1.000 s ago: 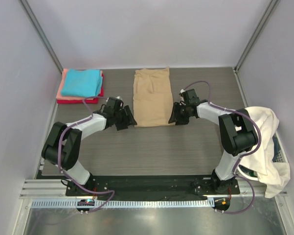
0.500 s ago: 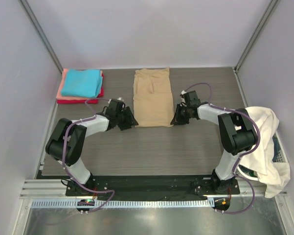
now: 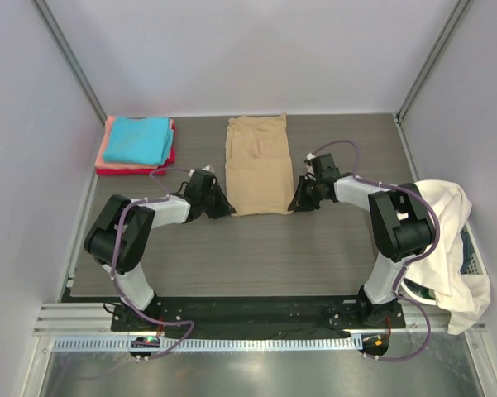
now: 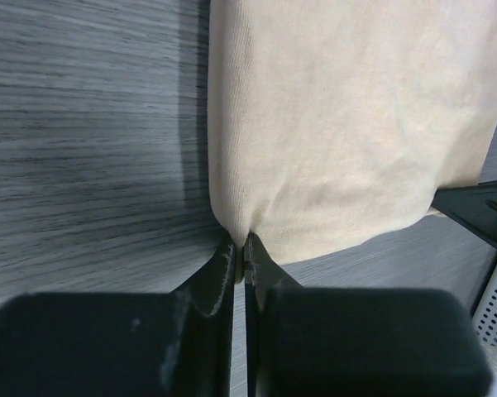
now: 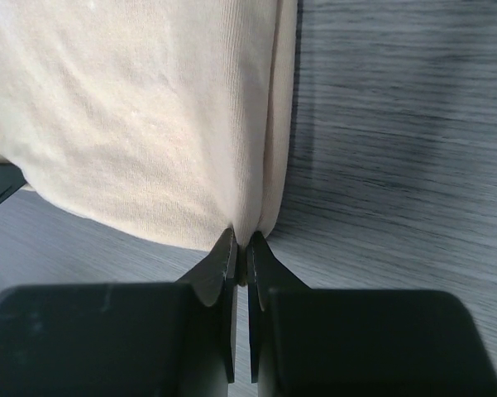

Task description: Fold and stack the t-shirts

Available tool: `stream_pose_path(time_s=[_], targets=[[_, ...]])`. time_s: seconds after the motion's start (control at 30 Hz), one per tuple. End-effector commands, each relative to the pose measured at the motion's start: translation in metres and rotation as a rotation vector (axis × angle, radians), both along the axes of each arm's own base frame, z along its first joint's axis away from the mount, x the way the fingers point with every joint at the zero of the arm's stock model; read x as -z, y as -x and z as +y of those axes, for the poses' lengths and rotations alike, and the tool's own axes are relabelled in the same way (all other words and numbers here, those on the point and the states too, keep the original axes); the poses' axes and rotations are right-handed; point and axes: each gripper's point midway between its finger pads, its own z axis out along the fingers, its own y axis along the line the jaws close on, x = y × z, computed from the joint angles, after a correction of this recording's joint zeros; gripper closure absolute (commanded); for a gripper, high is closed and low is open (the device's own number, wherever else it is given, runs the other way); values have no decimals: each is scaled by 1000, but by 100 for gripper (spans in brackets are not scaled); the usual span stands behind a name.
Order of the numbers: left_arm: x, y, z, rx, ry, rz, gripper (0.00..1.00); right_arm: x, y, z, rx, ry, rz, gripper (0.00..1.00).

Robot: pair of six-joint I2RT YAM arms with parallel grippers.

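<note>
Moved since a second ago: left end effector (image 3: 223,208) has slid right across the surface (image 3: 248,248) and now sits at the near-left corner of the tan t-shirt (image 3: 258,165). The left arm's elbow has drawn in rightward with it. The right end effector (image 3: 297,203) has barely shifted, only a touch nearer, and holds at the near-right corner of the same shirt.

Tan t-shirt: folded to a long narrow panel, lying flat and running far to near at mid-surface. Its near edge lies between the two end effectors.

Left wrist view: fingers drawn narrow, with only a thin slit between them. The tips meet the shirt's near edge by its left fold, and the cloth puckers into a small crease right at the tips. It reads as a pinch on the fabric.

Right wrist view: same picture mirrored. The fingers are nearly together, with the tips at the layered right fold of the near edge and the cloth gathered into them.

Far-left corner of the surface holds a folded stack: turquoise t-shirt (image 3: 137,137) on top, salmon-pink t-shirt (image 3: 107,142) under it, red t-shirt (image 3: 132,170) at the bottom. The stack is well apart from both end effectors.

At the right, off the surface, a cream-white t-shirt (image 3: 448,236) is draped over the white basket (image 3: 476,258), close beside the right arm's upper link.
</note>
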Motion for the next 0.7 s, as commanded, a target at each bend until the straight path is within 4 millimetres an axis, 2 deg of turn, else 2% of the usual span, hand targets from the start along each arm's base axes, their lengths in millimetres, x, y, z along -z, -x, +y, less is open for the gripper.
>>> stream_pose_path(time_s=[0.0,0.07,0.2,0.23,0.27,0.33,0.4,0.43,0.47,0.5,0.57,0.6,0.63,0.67], targets=[[17,11,12,-25,-66,44,98,3,6,-3,-3,3,8,99],[-1,9,13,-28,-70,1,100,-2,9,-4,1,-6,3,99],[-27,22,19,-20,-115,-34,100,-20,17,-2,2,-35,-19,99],[-33,27,19,-15,-121,-43,100,-32,18,-3,6,-48,-41,99],[-50,31,18,-11,-107,-79,100,-32,25,-3,7,-50,-30,99],[-60,47,15,18,-117,-86,100,-49,30,-5,7,-59,-72,99],[-73,64,19,34,-119,-98,100,-53,43,-11,13,-46,-60,99],[-76,73,17,49,-117,-96,100,-64,48,-12,11,-53,-87,99],[-70,83,26,34,-148,-75,100,-62,59,-17,16,-41,-61,99],[-85,90,28,31,-123,-109,100,-66,65,-19,19,-40,-61,99],[-84,112,33,31,-133,-88,100,-81,83,-24,30,-48,-71,99],[-97,118,36,21,-107,-118,100,-88,89,-26,34,-50,-86,99],[-101,128,35,32,-100,-123,100,-92,96,-28,40,-48,-90,99],[-97,140,43,25,-117,-95,100,-91,109,-32,46,-38,-60,99]])
